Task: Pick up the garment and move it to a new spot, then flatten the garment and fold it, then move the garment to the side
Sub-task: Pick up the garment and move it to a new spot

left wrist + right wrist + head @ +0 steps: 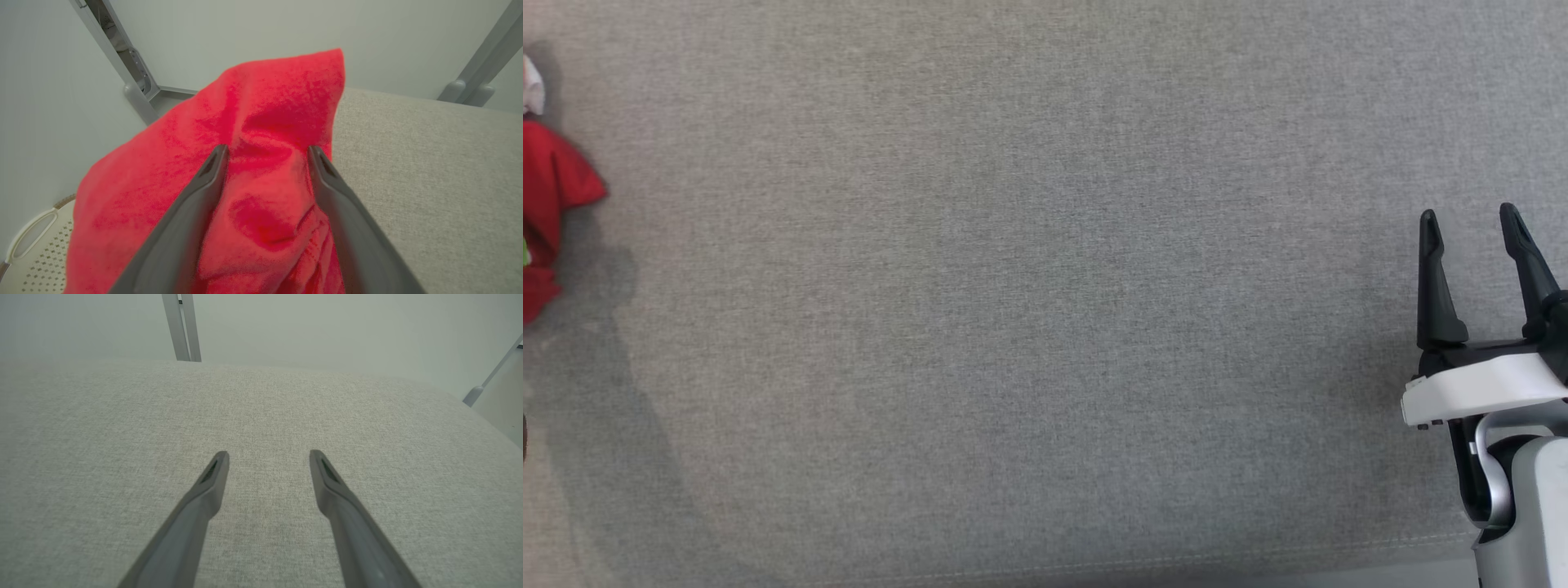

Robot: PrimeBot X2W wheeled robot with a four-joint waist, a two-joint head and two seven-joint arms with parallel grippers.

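Plainly counted: one red garment (551,196), two grippers, one grey fabric surface (1045,294), one perforated cream basket (36,253). Bunched at 9 o'clock of the head view, rising between and past the spread-wide fingers of the left gripper (267,149); grip or mere contact impossible to tell. Well apart from the right gripper (1468,214) at 4 o'clock, likewise spread, fingers aimed toward 12 above the fabric.

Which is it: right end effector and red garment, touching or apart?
Apart. Head view: right end effector far right, red garment far left, grey surface between.
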